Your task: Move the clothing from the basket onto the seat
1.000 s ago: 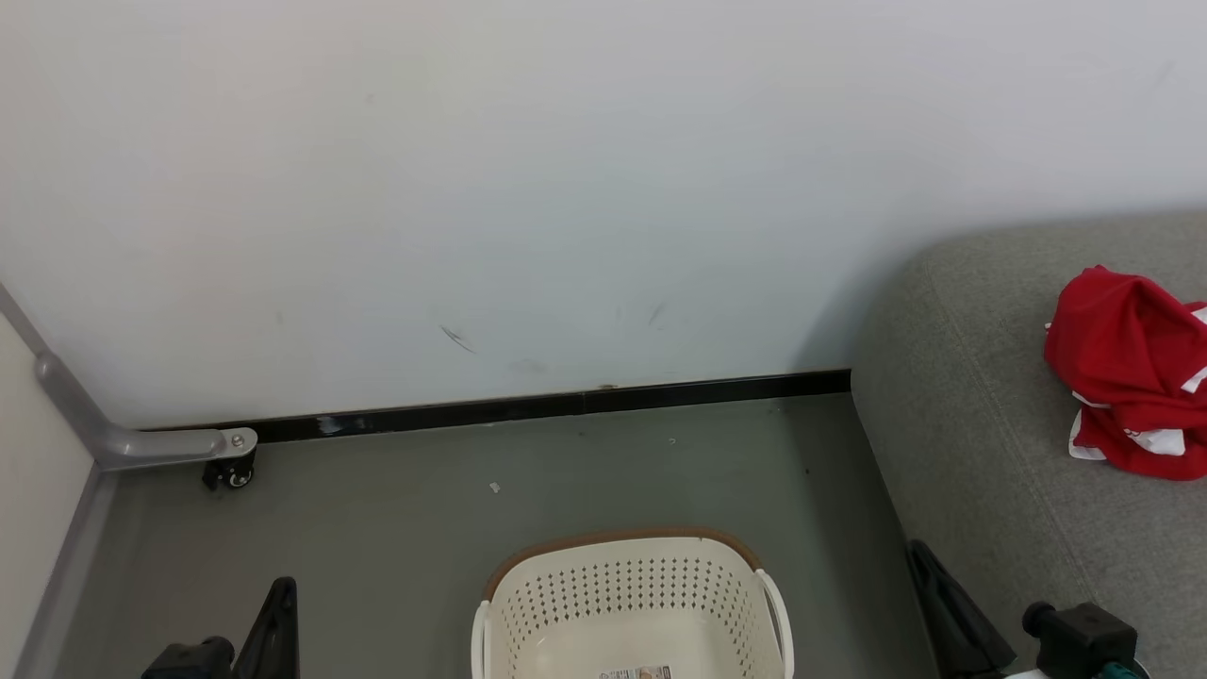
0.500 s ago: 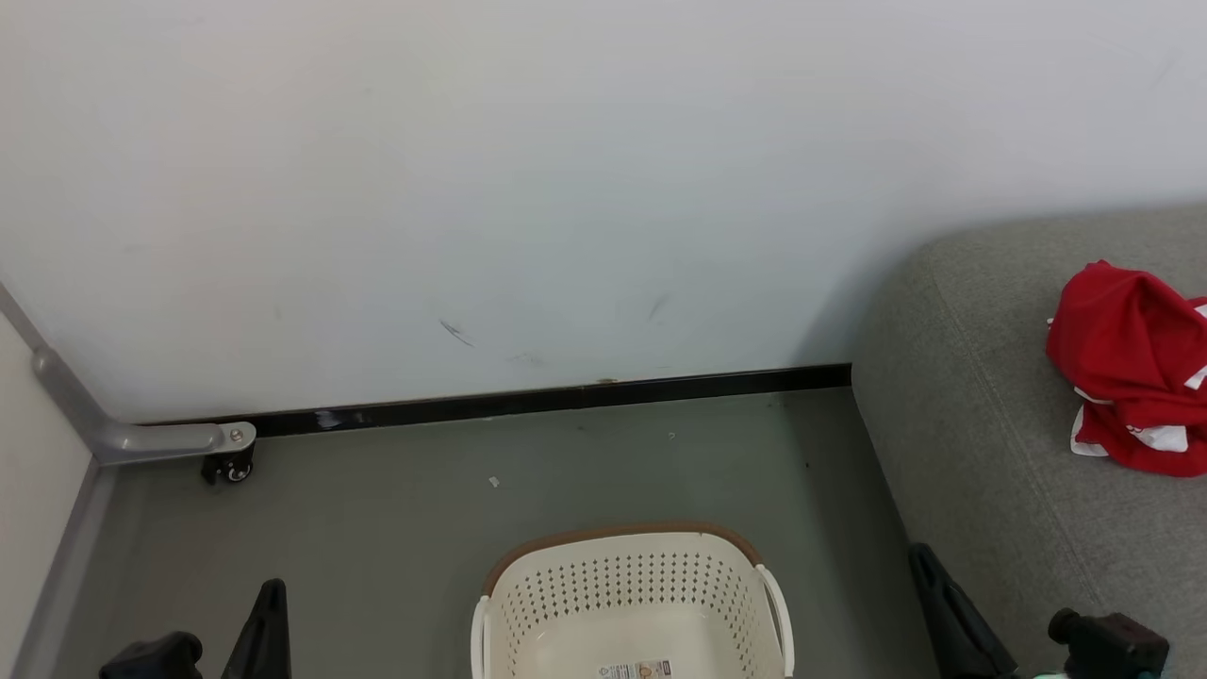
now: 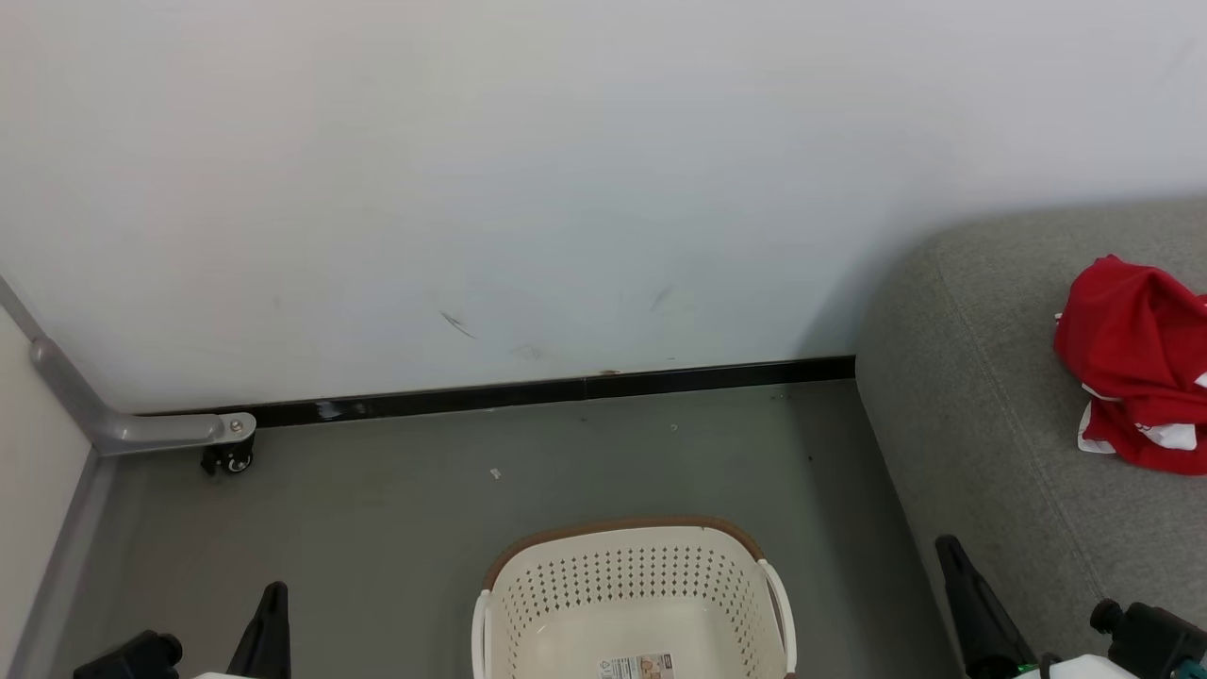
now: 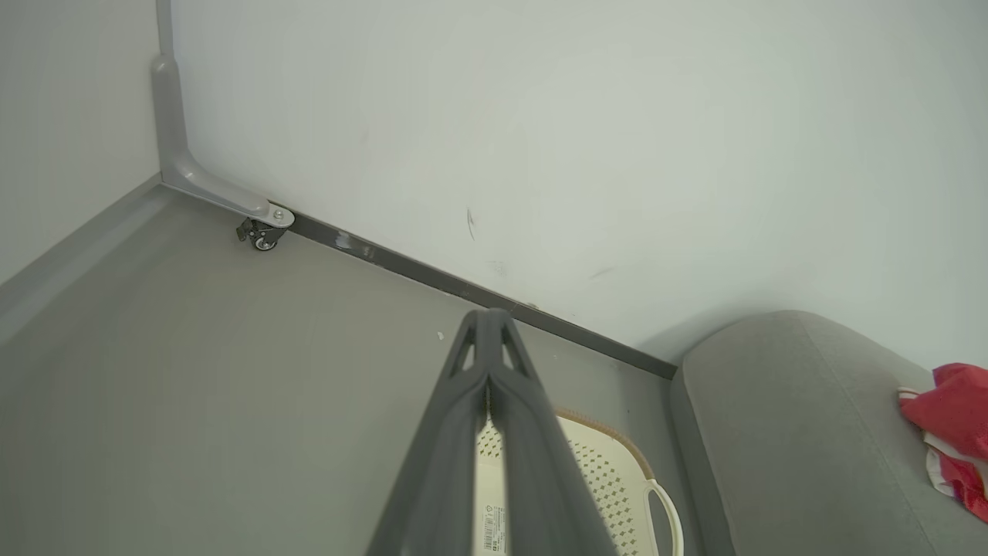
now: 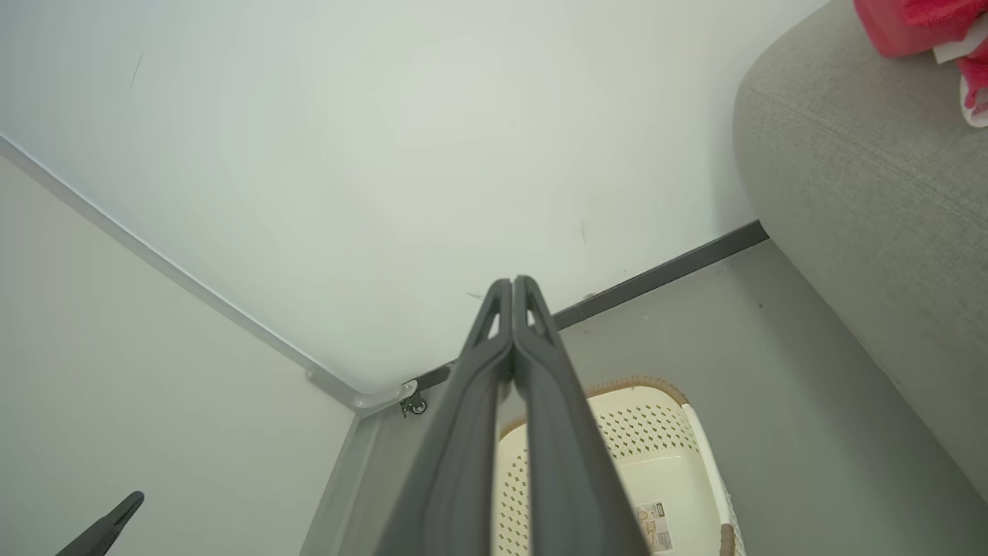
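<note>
— Looking for the clothing (image 3: 1132,358)?
— Bunched in a red heap on the seat (image 3: 981,453), at the right edge of the head view, with white trim along the lower side. Well apart from the basket (image 3: 632,577).
— And the basket?
— Standing on the grey floor (image 3: 405,509), near the seat's rounded end and short of the black skirting (image 3: 566,389). Cream, perforated, brown-rimmed, with a paper label (image 3: 637,667) on the bottom.
— Left fingers (image 4: 451,440)?
— Pressed flat together, gripping nothing. Raised over the floor left of the basket, aimed toward the white wall (image 4: 617,154).
— Right fingers (image 5: 471,432)?
— Closed tip to tip as well, with nothing between. To the right of the basket, by the seat's edge.
— Anything else?
— A small black castor (image 3: 229,458) on a grey bracket in the left corner.
</note>
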Controlling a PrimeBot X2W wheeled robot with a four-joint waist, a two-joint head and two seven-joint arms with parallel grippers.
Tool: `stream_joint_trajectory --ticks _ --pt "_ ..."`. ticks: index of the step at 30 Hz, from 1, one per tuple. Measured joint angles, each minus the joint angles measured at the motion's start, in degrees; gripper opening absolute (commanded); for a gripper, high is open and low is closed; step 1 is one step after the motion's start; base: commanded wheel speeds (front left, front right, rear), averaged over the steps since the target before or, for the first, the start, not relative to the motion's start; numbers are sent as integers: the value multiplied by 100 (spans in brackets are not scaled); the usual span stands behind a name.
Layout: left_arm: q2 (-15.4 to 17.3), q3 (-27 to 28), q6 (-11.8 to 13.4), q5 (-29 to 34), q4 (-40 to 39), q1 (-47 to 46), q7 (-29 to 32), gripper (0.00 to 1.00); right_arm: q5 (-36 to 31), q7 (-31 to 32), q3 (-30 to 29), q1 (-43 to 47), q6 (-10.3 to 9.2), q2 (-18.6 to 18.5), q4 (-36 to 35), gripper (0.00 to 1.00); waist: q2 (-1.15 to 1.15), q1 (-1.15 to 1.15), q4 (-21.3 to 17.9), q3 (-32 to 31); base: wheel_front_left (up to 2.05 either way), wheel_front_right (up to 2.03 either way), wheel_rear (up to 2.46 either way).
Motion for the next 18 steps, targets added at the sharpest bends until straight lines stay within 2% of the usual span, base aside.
stream_joint_trajectory --ticks 6,11,18 --pt "-54 124 -144 -374 51 -19 101 0 555 127 -23 -46 0 -46 78 0 0 29 5 -8 0 0 0" --pt "-147 253 -282 -753 88 -73 223 0 1115 233 -47 -133 0 -120 190 0 0 43 8 -13 0 0 0" --pt "-223 391 -402 -1178 152 -111 347 0 1768 344 -75 -272 -3 -158 308 0 0 37 12 2 0 0 0"
